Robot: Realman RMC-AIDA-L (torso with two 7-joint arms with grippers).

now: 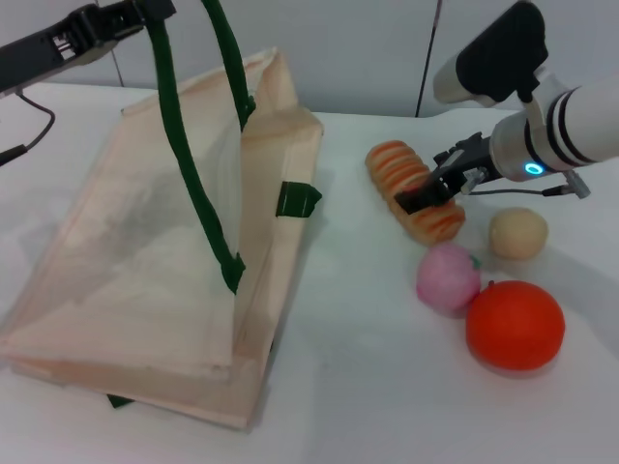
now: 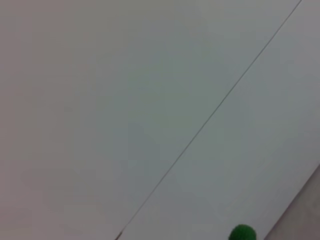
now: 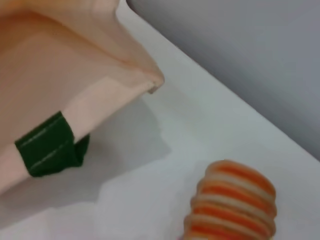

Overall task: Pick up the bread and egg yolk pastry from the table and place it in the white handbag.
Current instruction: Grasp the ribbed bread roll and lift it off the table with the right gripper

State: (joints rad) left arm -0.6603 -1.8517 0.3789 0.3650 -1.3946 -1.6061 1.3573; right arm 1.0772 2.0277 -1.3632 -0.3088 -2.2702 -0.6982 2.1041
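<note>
White tabletop [image 1: 368,387] fills the head view, backed by a pale panelled wall. White handbag [image 1: 145,261] lies at left and centre of the frame, its mouth lifted open by a dark green handle [image 1: 184,145] that rises to the left gripper [image 1: 135,14] at the upper left; the jaws appear closed on that handle. Bread [image 1: 416,188], striped orange and cream, lies at centre right on the table, apart from the bag. Right gripper [image 1: 435,188] is down at the loaf, its dark jaws parted around the middle of it. Egg yolk pastry [image 1: 518,233] rests to the right of the bread. Pink peach-like ball [image 1: 448,277] and orange ball [image 1: 515,324] sit at lower right, touching each other.
</note>
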